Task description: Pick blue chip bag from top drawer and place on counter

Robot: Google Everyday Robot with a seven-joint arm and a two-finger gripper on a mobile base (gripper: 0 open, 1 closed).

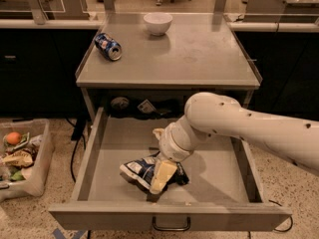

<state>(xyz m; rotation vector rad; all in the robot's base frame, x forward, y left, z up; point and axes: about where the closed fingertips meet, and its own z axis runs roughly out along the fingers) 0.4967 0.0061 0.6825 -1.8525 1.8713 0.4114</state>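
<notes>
Top drawer (215, 173) pulled fully open below bench (199, 56). Blue chip bag (136, 169) lies crumpled on drawer floor, front-centre, slightly left. White arm (239, 126) reaches in from right, over drawer. Hand (162, 176) down at bag's right end, touching it. Grip state: open. Bag not lifted. On bench: blue soda can (108, 46) on its side at left, white bowl (158, 23) at back centre. Clear bin (44, 151) of food items on floor left of drawer.
</notes>
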